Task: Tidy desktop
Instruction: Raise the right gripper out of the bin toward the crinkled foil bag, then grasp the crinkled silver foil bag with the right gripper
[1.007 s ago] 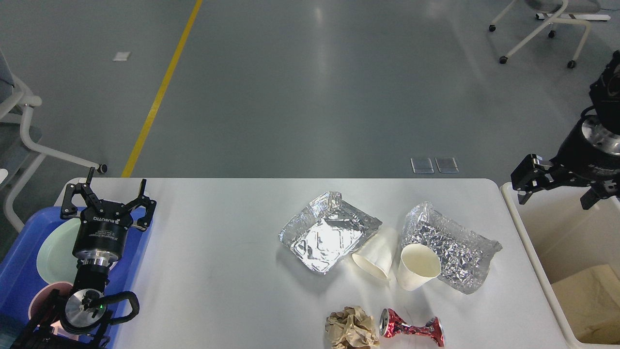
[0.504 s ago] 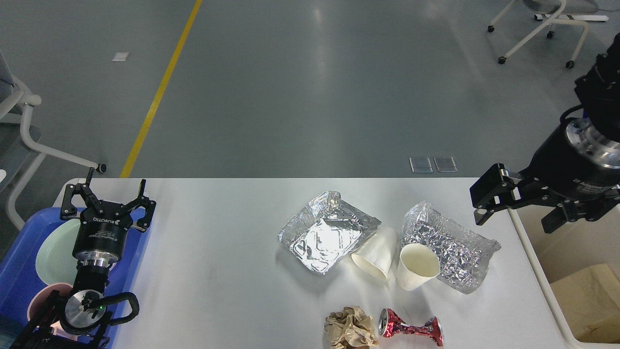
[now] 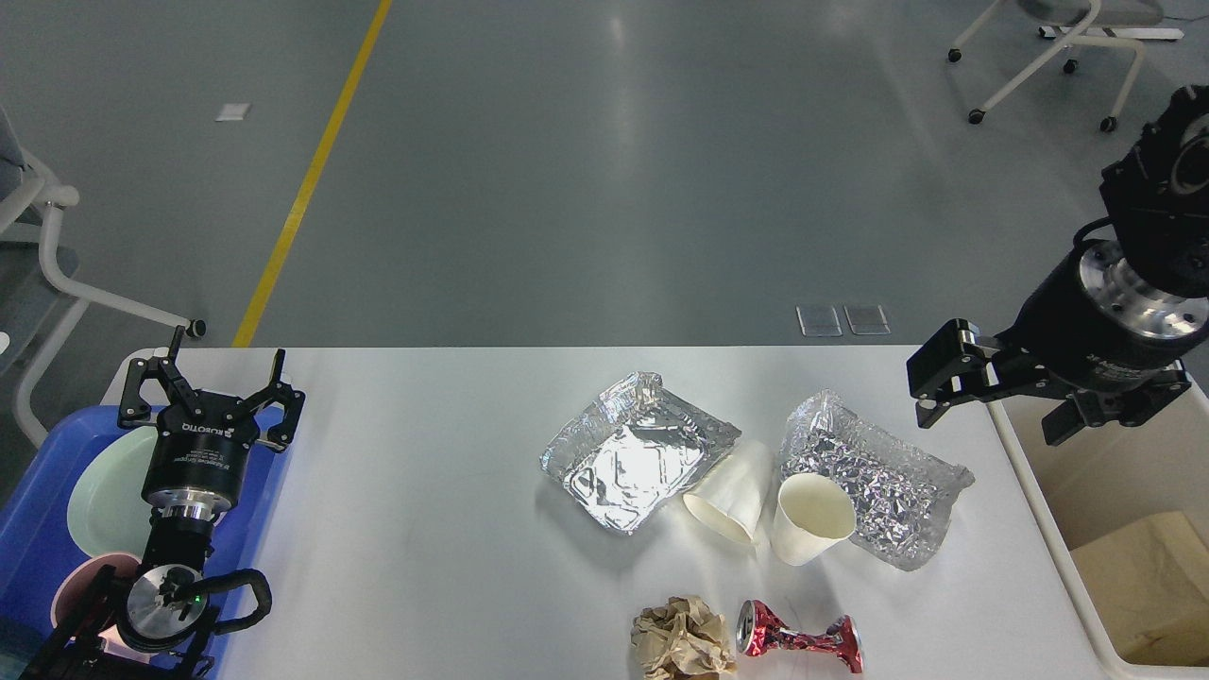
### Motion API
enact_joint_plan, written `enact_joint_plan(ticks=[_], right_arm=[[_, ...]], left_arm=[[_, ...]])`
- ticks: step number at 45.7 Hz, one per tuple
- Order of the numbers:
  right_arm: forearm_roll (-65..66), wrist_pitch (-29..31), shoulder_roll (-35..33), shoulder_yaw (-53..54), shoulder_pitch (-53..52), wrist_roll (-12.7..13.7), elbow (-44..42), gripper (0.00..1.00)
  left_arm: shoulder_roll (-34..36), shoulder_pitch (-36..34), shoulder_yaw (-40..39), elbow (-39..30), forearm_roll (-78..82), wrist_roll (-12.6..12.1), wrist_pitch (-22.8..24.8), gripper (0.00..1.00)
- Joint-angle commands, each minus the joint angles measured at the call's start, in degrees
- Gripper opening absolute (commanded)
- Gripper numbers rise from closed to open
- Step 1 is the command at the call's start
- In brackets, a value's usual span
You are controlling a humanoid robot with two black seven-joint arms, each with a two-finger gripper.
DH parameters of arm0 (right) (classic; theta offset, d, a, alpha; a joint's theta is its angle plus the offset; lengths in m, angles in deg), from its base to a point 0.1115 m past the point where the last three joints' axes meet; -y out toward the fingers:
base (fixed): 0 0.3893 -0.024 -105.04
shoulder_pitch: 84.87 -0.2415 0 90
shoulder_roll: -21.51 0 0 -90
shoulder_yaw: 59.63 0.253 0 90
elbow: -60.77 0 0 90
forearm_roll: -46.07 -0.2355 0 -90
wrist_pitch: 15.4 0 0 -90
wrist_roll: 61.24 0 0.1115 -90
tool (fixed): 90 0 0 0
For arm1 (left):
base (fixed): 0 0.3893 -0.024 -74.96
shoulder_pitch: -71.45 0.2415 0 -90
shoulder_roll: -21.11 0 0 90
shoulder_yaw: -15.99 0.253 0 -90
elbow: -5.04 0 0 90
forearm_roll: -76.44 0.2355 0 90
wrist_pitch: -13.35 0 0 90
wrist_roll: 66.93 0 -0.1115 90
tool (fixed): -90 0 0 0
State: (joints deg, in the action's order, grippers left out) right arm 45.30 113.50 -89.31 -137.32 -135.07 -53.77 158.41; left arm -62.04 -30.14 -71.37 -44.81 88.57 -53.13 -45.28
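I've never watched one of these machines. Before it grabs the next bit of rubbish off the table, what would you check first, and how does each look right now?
1. Left gripper free to grab: ok, fingers spread, nothing held, above the blue tray.
2. Right gripper free: ok, its fingers are spread, nothing held.
3. Rubbish within view on the desktop: ok, foil tray, crumpled foil, two paper cups, crushed red can, paper ball.
4. Cups apart from foil: not ok, they crowd against it.
5. Cream bin has room: ok, only brown paper inside.
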Motion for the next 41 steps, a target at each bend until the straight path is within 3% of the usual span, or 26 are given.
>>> enact_joint_plan(ticks=[1,7,18,27,34,41], right_arm=[[0.16,-3.12,0.52,-0.01,4.48,0.0,-0.61,1.0],[-1.16,-7.96,0.17,-0.01,8.35,0.0,-1.4,0.97],[-21.45,-15.16,-0.18,-1.32,17.23,0.0,-4.73,0.94],[-30.77,-19.74,-0.35,-0.71,26.89,-0.09,-10.8,0.93],[-44.56,-20.44,-0.62,0.17,35.94,-0.26,-14.75,0.94],[-59.51,-25.1,-0.09,1.75,41.57,-0.26,-15.02,0.98]], left_arm=[[0.0,-0.09,0.0,0.1,0.0,0.0,0.01,0.96],[0.0,-0.09,0.0,0.01,0.0,0.0,0.01,0.96],[0.0,-0.09,0.0,0.01,0.0,0.0,0.01,0.96],[0.0,-0.01,0.0,0.01,0.0,0.0,0.01,0.96],[0.0,-0.09,0.0,0.1,0.0,0.09,0.01,0.96],[-0.09,0.08,0.0,0.01,-0.09,0.09,0.01,0.96]])
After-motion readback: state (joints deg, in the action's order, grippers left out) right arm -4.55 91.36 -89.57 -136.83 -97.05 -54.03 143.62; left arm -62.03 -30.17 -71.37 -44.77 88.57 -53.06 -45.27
